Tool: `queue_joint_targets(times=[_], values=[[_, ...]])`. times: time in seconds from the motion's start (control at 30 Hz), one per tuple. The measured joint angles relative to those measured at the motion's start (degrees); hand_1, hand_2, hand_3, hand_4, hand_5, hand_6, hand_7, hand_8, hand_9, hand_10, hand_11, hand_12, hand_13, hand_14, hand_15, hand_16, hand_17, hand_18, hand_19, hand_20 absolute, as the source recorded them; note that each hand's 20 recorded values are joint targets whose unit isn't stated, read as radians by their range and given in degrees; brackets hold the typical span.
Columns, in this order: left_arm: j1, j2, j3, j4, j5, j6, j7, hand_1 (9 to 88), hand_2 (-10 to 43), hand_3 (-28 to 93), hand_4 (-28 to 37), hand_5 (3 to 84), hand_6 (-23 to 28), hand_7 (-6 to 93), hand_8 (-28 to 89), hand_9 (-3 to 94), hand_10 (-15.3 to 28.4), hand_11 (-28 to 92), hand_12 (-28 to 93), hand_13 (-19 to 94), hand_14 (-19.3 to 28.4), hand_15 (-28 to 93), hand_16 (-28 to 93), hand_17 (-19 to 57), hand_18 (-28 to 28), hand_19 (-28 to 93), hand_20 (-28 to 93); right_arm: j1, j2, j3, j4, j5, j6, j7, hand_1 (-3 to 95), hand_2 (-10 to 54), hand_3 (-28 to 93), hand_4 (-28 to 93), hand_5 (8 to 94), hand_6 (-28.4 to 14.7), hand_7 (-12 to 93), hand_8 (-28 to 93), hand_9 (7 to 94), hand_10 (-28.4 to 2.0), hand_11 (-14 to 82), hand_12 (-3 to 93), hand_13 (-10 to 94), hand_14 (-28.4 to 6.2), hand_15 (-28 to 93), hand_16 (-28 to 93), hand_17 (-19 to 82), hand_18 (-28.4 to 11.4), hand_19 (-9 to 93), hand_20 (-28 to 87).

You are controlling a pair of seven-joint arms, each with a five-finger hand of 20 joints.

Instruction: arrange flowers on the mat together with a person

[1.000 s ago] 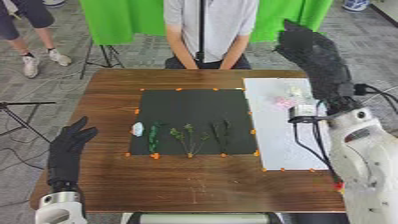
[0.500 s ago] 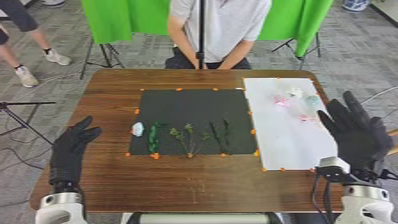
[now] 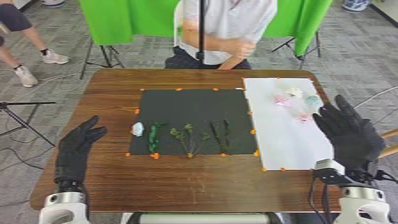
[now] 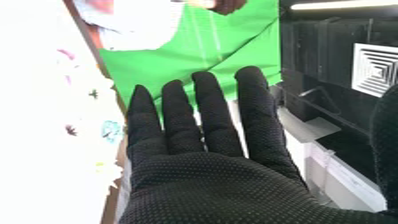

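In the head view my left hand (image 3: 80, 150) hovers over the table's left side, fingers straight. My right hand (image 3: 353, 134) is over the right edge beside the white sheet (image 3: 289, 145), its fingers straight and holding nothing. In the right wrist view that hand (image 4: 222, 185) is open too. The white sheet bears pink flowers (image 3: 282, 101), a white flower (image 3: 294, 92) and a pale blue-green flower (image 3: 313, 100). Green stems (image 3: 189, 139) and dark stems (image 3: 219, 135) lie along the near part of the dark mat (image 3: 191, 107). A white flower-like piece (image 3: 137, 129) sits at its left edge.
Orange markers line the mat and sheet on the brown table (image 3: 178, 187). Across the table sits a person (image 3: 222, 35), arms near the body, behind a dark vertical pole. A green cloth (image 3: 124, 20) hangs behind.
My right hand has come back from the far right toward the near right side, uncovering the flowers on the sheet. The person has shifted and raised a forearm.
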Motion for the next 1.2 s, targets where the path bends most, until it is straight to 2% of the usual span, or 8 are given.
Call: queue_joint_targets(times=[1.2], values=[[-0.46,0.01,-0.02,-0.02,0.01,-0.10,-0.04,20.3,1.6,69,-28.0,48.6,2.7,12.0,-7,50.9,15.1,21,15,39,17.5,20,-1,6.6,11.3,11,15,0.42,0.07,0.11,0.38,-0.83,0.05,0.55,9.0,-4.5,77,-18,42.5,-0.5,10,-8,41.6,-14.6,4.5,12.0,33,-14.0,11,14,19,-14.2,3,26]])
